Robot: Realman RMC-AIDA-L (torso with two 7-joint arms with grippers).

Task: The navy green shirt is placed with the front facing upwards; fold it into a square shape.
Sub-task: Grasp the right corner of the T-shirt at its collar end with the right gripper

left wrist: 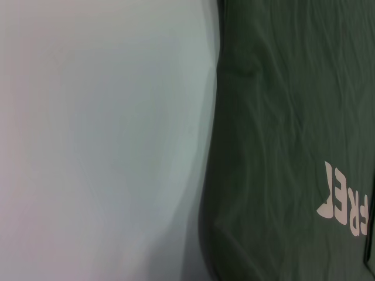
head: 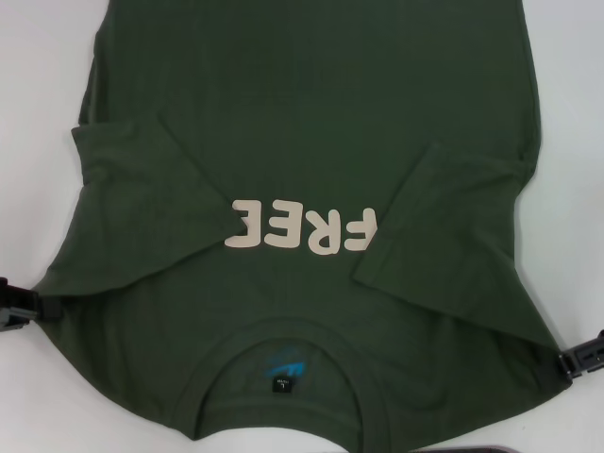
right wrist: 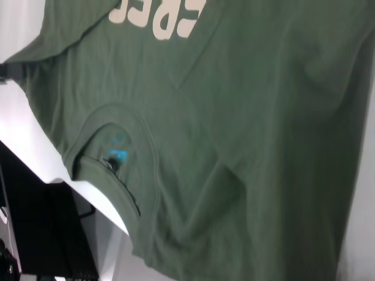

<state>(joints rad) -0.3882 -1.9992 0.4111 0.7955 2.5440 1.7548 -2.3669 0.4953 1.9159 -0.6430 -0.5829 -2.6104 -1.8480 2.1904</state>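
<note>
Our left jaws are nearly shut, but we cannot tell how our right jaws stand; between left gripper (head: 17, 308) and right gripper (head: 580, 361) the shirt (head: 311, 123) lies sleeves-in, awaiting the lengthwise fold.

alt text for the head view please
A dark green shirt lies front-up on a white table, both sleeves folded inward beside its cream lettering. The left gripper and right gripper sit at its edges.
</note>
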